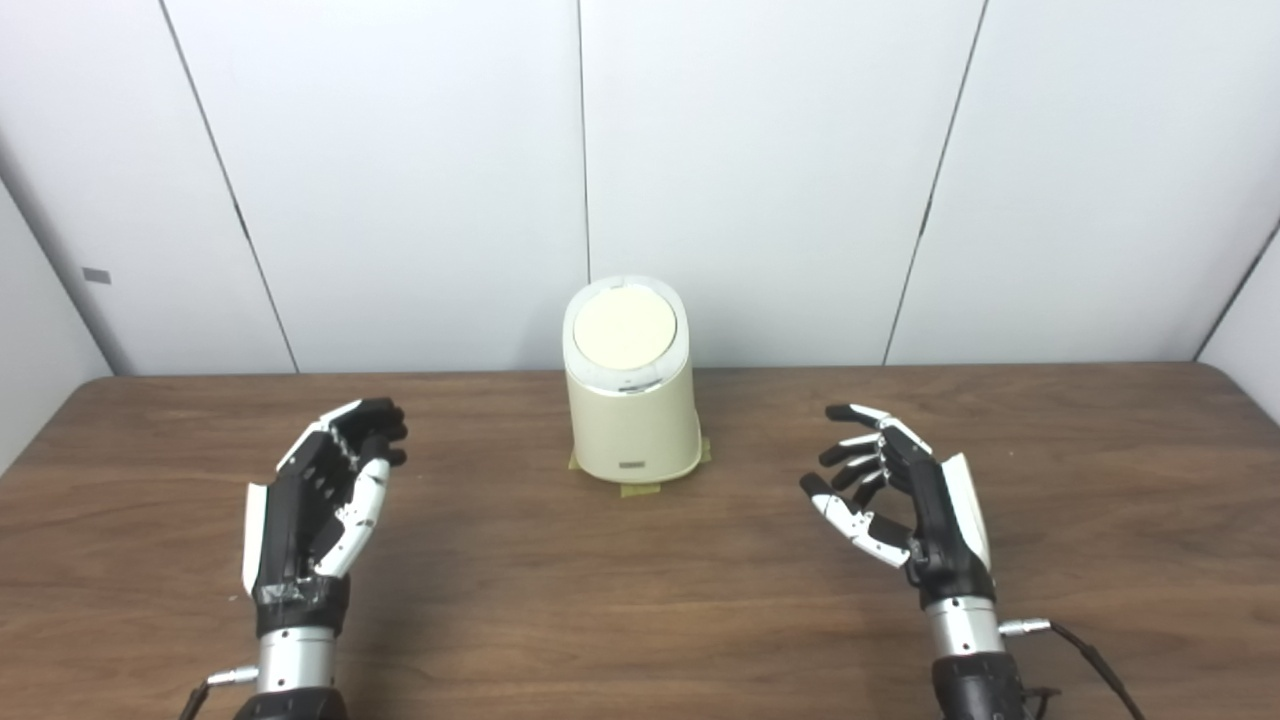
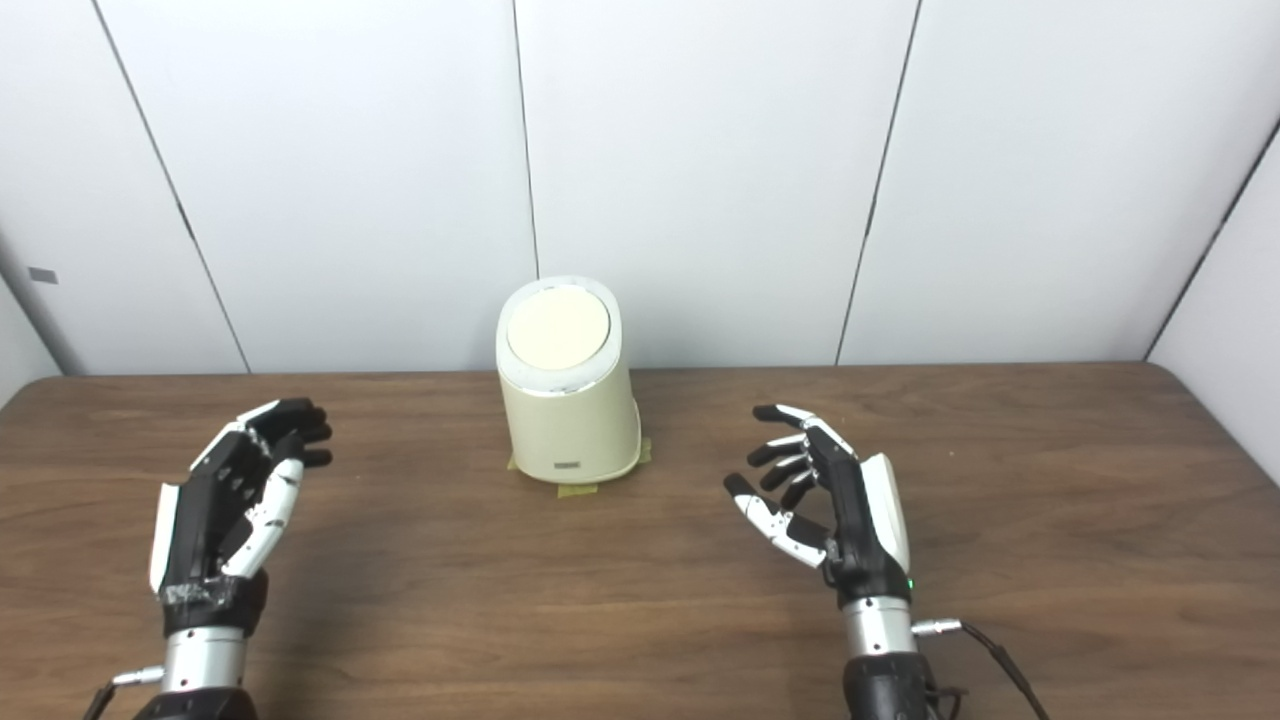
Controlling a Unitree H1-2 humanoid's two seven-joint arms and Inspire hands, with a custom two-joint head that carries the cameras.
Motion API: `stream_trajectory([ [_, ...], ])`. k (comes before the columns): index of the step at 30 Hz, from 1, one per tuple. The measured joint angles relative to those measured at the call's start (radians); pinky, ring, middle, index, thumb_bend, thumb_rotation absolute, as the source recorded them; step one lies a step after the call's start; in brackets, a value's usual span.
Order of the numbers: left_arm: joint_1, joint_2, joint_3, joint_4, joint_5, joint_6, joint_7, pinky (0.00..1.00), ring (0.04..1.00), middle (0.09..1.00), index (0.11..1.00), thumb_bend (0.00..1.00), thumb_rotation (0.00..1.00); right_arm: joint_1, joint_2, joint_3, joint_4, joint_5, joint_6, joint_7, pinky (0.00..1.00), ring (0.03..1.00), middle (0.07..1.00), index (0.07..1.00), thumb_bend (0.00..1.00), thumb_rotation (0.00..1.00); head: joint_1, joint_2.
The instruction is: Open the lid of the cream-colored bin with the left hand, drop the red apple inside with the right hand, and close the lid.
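A cream-colored bin (image 1: 630, 410) stands upright at the middle back of the wooden table (image 1: 640, 600), fixed with tape at its base. Its round lid (image 1: 624, 328) lies flat and shut on top. My left hand (image 1: 325, 495) is partly closed and empty, to the left of the bin and nearer to me. My right hand (image 1: 900, 490) is open and empty, fingers spread, to the right of the bin. No red apple shows in either view.
White wall panels (image 1: 700, 180) stand right behind the table's far edge. Cables (image 1: 1090, 655) run from both wrists near the front edge of the table.
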State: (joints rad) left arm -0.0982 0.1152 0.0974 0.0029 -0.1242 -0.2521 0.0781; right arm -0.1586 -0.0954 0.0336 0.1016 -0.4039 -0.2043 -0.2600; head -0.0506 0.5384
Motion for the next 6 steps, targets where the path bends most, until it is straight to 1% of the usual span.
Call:
stream_trajectory([
  [1, 0.001, -0.001, 0.004, 0.017, -0.005, -0.005, -0.006, 0.64, 0.699, 0.701, 0.675, 0.30, 0.31, 0.000, 0.001, -0.003, 0.000, 0.004, 0.000, 0.000, 0.47, 0.622, 0.671, 0.700, 0.25, 0.28, -0.003, 0.002],
  [2, 0.002, -0.002, 0.009, 0.035, -0.006, -0.009, -0.008, 0.63, 0.691, 0.698, 0.673, 0.30, 0.30, 0.000, 0.002, -0.006, 0.000, 0.011, 0.000, 0.000, 0.47, 0.620, 0.675, 0.695, 0.25, 0.26, -0.005, 0.002],
  [4, 0.001, -0.004, 0.018, 0.049, -0.001, -0.013, -0.008, 0.63, 0.687, 0.693, 0.674, 0.29, 0.28, 0.001, 0.007, -0.018, 0.002, 0.030, 0.002, 0.000, 0.51, 0.644, 0.687, 0.690, 0.25, 0.25, -0.005, 0.003],
  [6, -0.006, -0.006, 0.028, 0.063, 0.008, -0.050, -0.007, 0.63, 0.691, 0.692, 0.675, 0.29, 0.29, 0.002, 0.009, -0.031, 0.003, 0.053, 0.002, 0.001, 0.56, 0.668, 0.700, 0.692, 0.25, 0.27, -0.003, 0.006],
])
